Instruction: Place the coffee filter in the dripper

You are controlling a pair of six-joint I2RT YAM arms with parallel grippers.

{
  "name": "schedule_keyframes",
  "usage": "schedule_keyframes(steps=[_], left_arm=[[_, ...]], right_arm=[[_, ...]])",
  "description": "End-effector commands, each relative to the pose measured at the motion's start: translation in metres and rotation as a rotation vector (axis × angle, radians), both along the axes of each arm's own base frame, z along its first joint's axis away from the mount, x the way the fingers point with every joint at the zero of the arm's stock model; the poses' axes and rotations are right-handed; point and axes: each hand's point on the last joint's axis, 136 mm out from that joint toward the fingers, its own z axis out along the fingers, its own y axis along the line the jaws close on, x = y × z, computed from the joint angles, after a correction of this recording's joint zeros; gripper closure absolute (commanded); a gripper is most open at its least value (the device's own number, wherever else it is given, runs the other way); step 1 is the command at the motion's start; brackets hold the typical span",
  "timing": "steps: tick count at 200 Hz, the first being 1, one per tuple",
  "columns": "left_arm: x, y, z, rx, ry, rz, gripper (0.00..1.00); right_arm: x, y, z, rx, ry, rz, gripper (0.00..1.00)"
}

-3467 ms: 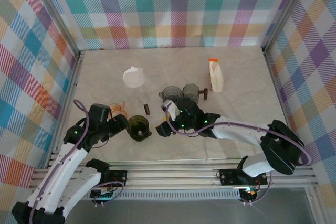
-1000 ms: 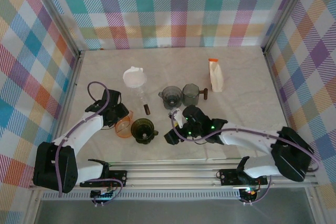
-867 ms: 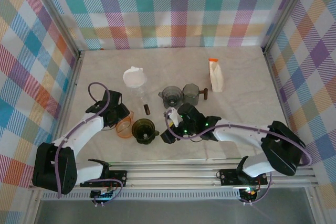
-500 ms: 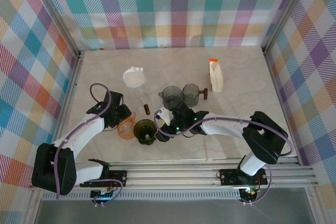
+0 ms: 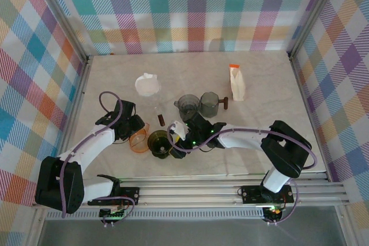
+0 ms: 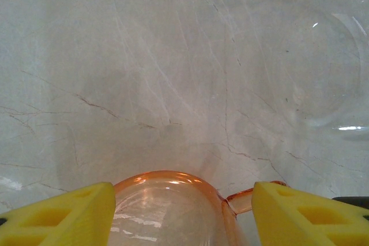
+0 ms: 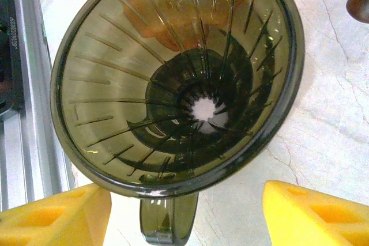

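Over the olive dripper, the right gripper has arrived, jaws open.

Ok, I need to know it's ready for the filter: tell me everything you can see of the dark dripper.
The dark dripper is a translucent olive-brown cone, seemingly plastic, with ribs running down to a central hole and a loop handle. It stands upright on the marble table, mouth up and empty. An orange cup sits close on its left; contact is unclear. The right gripper is open, fingers either side of the handle.
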Motion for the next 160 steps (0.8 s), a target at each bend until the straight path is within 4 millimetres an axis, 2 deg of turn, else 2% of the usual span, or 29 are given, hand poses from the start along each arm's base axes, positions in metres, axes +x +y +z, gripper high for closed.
schedule_keyframes(steps=[1,45,103,128,160], left_arm=[[-0.012,-0.004,-0.014,-0.008,0.063,-0.027,0.36],[-0.013,-0.004,-0.014,-0.007,0.064,-0.028,0.36],[-0.015,-0.006,-0.015,-0.014,0.067,-0.036,0.36],[-0.017,-0.008,-0.016,-0.019,0.067,-0.037,0.36],[-0.022,-0.014,-0.019,-0.012,0.068,-0.054,0.36]], right_arm=[[-0.003,0.006,0.008,0.026,-0.028,0.016,0.32],[-0.003,0.011,0.000,0.002,-0.039,0.015,0.45],[-0.003,0.008,-0.001,-0.017,-0.077,-0.016,0.76],[-0.003,0.000,0.003,-0.018,-0.100,-0.056,0.85],[0.002,-0.026,0.006,-0.029,-0.138,-0.175,0.91]])
